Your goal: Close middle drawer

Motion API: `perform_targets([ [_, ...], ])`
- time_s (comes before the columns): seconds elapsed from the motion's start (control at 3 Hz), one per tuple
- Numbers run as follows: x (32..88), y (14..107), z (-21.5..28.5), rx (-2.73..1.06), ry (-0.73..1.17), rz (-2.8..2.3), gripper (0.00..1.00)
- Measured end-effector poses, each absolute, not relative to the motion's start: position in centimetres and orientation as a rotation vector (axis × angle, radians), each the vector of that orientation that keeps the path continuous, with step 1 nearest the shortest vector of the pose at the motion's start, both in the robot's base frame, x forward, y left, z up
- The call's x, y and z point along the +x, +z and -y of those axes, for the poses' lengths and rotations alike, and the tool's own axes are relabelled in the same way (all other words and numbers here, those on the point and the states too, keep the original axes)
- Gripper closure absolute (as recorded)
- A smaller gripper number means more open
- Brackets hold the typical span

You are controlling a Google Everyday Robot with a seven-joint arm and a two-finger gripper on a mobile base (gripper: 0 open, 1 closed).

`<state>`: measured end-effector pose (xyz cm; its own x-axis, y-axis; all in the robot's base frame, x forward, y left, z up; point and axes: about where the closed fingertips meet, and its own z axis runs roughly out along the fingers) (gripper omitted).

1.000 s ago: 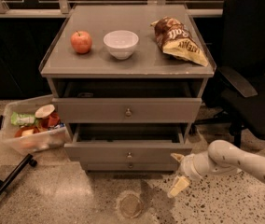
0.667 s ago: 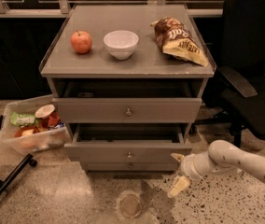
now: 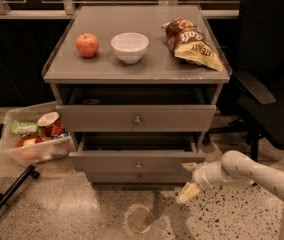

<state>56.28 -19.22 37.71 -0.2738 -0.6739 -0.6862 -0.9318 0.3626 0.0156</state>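
— What's over on the left?
— A bin (image 3: 37, 155) of snacks on the floor, at nine o'clock from the cabinet (image 3: 152, 68).
— And on the cabinet?
— An apple (image 3: 87, 45), a bowl (image 3: 130, 47) just beside it, then a chip bag (image 3: 192, 44) near the right edge.
— The drawers?
— The top drawer (image 3: 102, 119) stands slightly out. The middle drawer (image 3: 102, 161) under it is out further, its inside showing and its knob facing us. The bottom drawer (image 3: 112, 176) sits back beneath that front.
— Where's the gripper?
— The gripper (image 3: 188, 180) is low down, at four o'clock from the middle drawer's knob. It is spread wide and holds nothing. The upper finger (image 3: 188, 167) is right at the front's right corner; I can't tell if it touches. The arm (image 3: 252, 171) reaches in from the right.
— Further right?
— A chair (image 3: 274, 89), at three o'clock from the cabinet.
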Motion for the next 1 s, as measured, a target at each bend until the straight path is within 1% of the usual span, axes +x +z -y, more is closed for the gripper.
perform_targets([
  [0.67,61.5,37.7,17.5,-1.384,0.547,-1.981,0.0],
  [1.0,61.8,37.7,17.2,-1.379,0.565,-1.979,0.0],
])
